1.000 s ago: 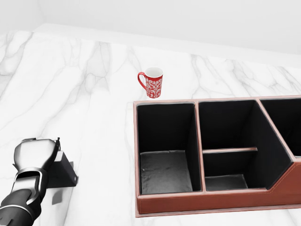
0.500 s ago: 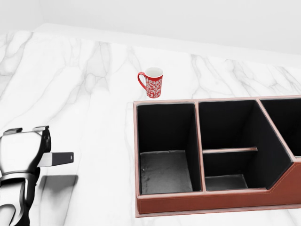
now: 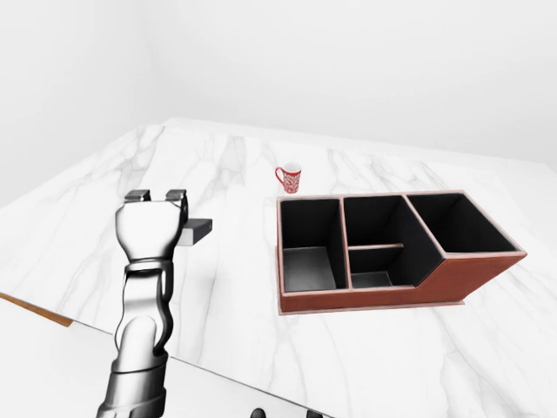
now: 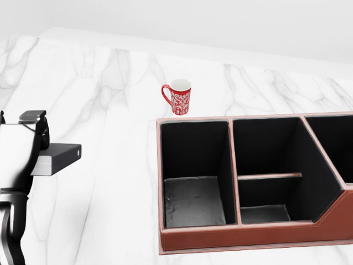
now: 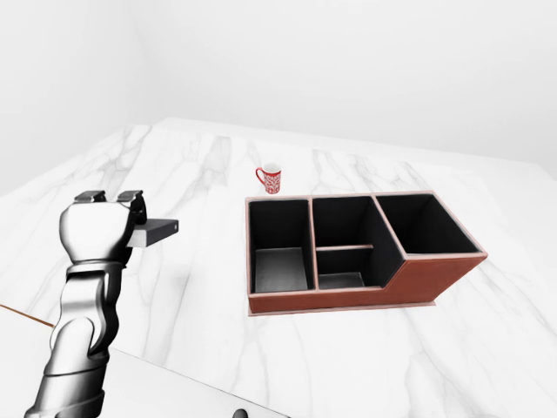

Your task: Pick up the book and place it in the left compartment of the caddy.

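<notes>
Overhead, in the left-eye view, the left hand (image 3: 150, 228) was raised above the marble counter (image 3: 218, 305), its fingers (image 3: 177, 195) closed on a dark book (image 3: 197, 230) held level — well left of the brown caddy (image 3: 383, 294). In the head view, the book's pale page edge showed, and the caddy's left compartment (image 4: 194, 176) held nothing. In the right-eye view, a red patterned mug (image 5: 271, 179) stood just above the caddy.

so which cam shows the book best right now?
Head view: the book is largest there, its spine and pale page edge clear beside the left hand. Both eye views show only a small dark end past the hand.
</notes>
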